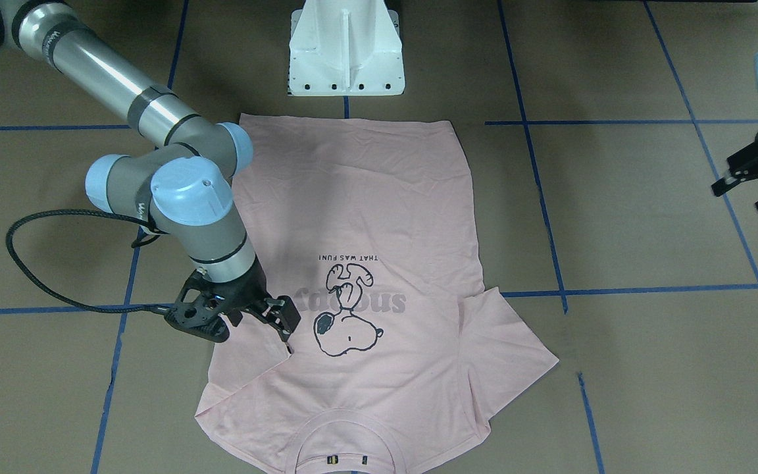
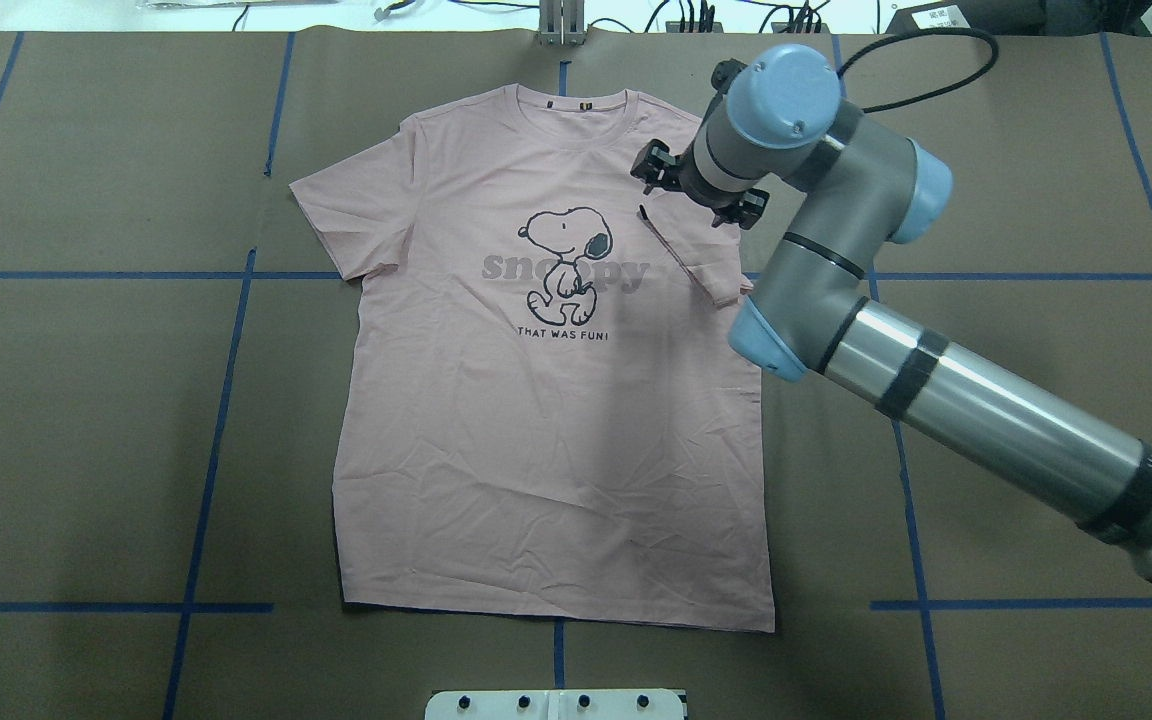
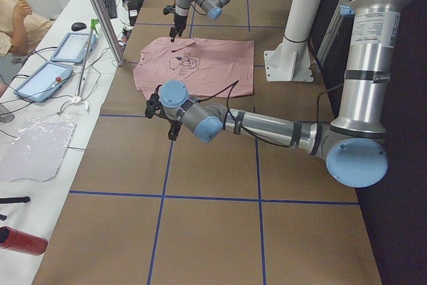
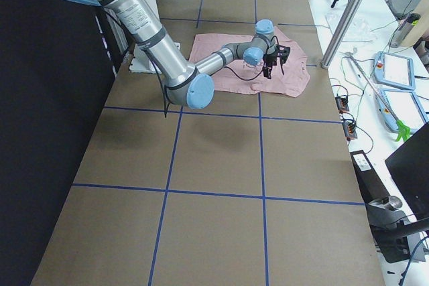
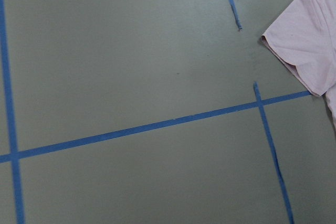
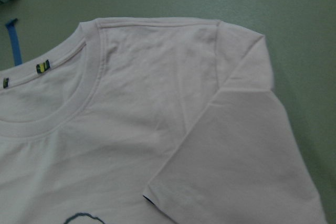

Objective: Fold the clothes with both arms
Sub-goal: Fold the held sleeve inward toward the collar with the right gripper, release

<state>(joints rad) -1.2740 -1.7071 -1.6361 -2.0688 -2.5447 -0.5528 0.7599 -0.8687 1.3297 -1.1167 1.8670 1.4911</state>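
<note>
One pink T-shirt (image 2: 546, 450) flat on table (image 2: 86, 400), right tool (image 1: 279, 322) over folded sleeve (image 2: 698, 265).

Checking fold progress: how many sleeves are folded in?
1: the sleeve by the right gripper lies folded onto the shirt; the other sleeve is spread flat.

table (image 2: 86, 450): brown, blue tape grid (image 2: 86, 275) | side bench (image 3: 20, 198): white, tablets (image 3: 41, 79) | metal post (image 3: 100, 11)
</note>
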